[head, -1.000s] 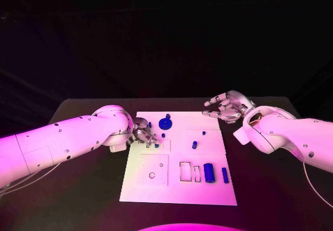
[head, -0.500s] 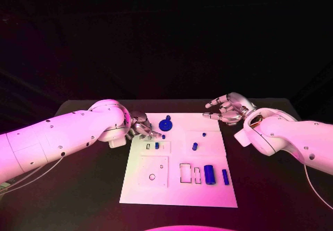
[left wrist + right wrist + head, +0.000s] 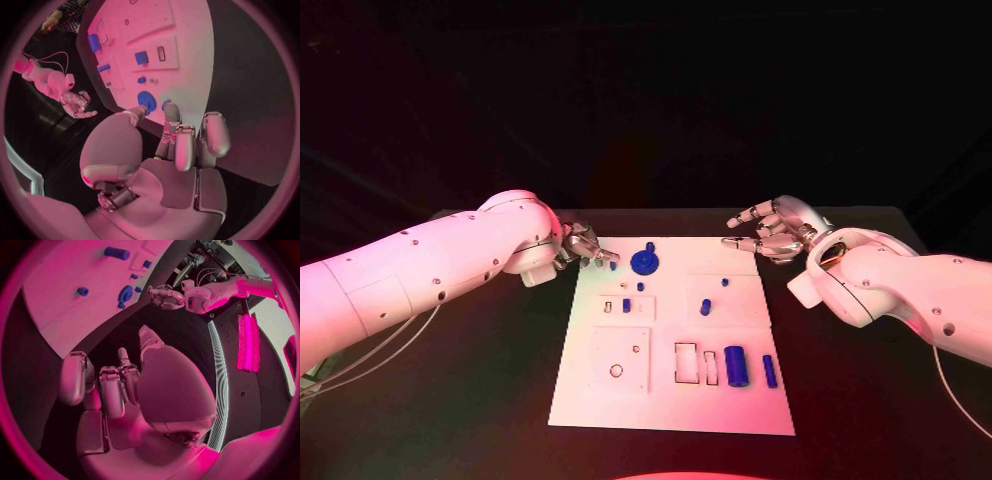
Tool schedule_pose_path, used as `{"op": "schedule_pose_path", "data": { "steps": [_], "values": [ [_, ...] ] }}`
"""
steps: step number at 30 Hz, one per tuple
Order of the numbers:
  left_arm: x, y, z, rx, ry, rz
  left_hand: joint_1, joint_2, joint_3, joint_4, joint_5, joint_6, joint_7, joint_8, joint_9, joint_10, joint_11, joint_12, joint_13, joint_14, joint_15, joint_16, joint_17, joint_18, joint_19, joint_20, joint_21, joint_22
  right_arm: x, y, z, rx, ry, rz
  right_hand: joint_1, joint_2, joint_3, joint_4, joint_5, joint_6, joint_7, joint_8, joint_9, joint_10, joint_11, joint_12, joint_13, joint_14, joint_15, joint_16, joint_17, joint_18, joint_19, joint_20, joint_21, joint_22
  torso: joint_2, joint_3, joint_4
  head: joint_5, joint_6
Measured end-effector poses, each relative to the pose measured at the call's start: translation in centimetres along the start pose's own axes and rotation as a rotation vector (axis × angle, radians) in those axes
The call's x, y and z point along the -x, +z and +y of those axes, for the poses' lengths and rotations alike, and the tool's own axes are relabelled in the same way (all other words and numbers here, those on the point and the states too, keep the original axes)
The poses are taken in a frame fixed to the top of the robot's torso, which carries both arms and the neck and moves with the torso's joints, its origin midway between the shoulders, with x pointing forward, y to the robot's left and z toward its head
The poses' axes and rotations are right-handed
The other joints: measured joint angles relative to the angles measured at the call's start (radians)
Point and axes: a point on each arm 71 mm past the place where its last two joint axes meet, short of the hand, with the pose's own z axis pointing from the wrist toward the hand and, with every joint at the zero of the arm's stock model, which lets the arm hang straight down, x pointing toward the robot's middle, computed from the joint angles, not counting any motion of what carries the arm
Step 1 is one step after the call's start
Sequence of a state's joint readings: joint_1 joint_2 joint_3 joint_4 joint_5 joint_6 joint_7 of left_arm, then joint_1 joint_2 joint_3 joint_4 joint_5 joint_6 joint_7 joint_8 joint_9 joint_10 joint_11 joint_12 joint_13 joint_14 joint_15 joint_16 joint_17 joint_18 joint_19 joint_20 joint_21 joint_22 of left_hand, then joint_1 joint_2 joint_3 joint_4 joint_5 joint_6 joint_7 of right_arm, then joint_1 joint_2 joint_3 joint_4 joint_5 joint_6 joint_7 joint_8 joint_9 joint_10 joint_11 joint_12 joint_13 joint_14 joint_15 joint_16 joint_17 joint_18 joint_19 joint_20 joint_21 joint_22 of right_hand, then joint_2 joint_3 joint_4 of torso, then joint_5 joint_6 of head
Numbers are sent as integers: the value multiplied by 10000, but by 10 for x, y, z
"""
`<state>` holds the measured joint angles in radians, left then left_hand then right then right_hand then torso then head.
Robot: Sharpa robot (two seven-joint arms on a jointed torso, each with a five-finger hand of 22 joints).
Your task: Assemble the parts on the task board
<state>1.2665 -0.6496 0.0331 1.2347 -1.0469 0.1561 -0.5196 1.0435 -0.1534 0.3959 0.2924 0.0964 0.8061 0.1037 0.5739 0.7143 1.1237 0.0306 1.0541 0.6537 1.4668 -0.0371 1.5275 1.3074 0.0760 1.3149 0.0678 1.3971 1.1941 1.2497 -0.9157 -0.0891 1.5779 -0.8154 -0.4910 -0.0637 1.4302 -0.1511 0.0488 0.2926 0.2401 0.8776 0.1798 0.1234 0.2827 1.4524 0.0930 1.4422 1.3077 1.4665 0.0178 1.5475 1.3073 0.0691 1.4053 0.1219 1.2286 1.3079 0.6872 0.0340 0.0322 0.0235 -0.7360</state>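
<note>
Both the left hand (image 3: 586, 246) and right hand (image 3: 769, 230) hovered unclenched, grasping nothing, at the task board's (image 3: 672, 400) upper corners mid-frame.

Task board (image 3: 668, 400): flat white plate, smooth, matt, looks like plastic; shallow cut-out recesses in its surface.
Parts: blue, smooth, plastic-looking; a round disc (image 3: 645, 261) near the board's far edge, a cylinder (image 3: 734, 363) and a thin bar (image 3: 769, 370) toward its near right corner.
Table (image 3: 473, 400): black, matt, no sheen.
Left hand (image 3: 586, 247), right hand (image 3: 770, 230): silvery metallic fingers, slightly glossy.
Arms: white smooth hard shells, faintly glossy, with small dark dots.
</note>
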Motion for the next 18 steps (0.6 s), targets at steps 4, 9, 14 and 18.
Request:
{"op": "schedule_pose_path", "data": {
  "steps": [4,9,14,18],
  "values": [
    [4,4,-2,70,-22,-79,0,0,0,0,0,0,0,0,0,0,0,0,3,0,0,0,0,0,0,0,0,0,0,0,0,4,1,3,0,0,0,0,0,0,0,0,-10,0,0,0,0,0,0,0,1,0,0,0,0,2,8,6,-7,8,9],
    [9,11,-3,249,-44,-97,0,0,0,0,0,0,0,0,-7,1,0,0,2,0,0,0,0,0,0,0,0,0,-1,1,0,8,4,14,1,0,0,0,0,0,0,0,-10,0,0,0,-1,0,0,0,8,-1,0,0,0,2,10,6,0,9,-17],
    [10,18,-2,420,-15,-24,0,0,1,0,0,0,0,0,-12,-35,35,0,-20,0,0,0,0,0,0,-1,0,0,-1,1,1,12,6,21,1,0,0,0,0,0,0,0,-10,0,0,0,-1,0,0,0,8,0,0,0,0,1,10,9,3,15,-39],
    [9,22,-3,515,35,63,0,0,1,0,0,0,-1,0,-22,-35,34,0,-36,-36,36,0,0,0,-36,36,0,-21,-2,1,1,11,6,23,1,-1,0,0,0,0,0,0,-10,0,0,0,-1,0,0,0,8,-1,0,0,0,1,10,6,-7,17,-55]
  ]
}}
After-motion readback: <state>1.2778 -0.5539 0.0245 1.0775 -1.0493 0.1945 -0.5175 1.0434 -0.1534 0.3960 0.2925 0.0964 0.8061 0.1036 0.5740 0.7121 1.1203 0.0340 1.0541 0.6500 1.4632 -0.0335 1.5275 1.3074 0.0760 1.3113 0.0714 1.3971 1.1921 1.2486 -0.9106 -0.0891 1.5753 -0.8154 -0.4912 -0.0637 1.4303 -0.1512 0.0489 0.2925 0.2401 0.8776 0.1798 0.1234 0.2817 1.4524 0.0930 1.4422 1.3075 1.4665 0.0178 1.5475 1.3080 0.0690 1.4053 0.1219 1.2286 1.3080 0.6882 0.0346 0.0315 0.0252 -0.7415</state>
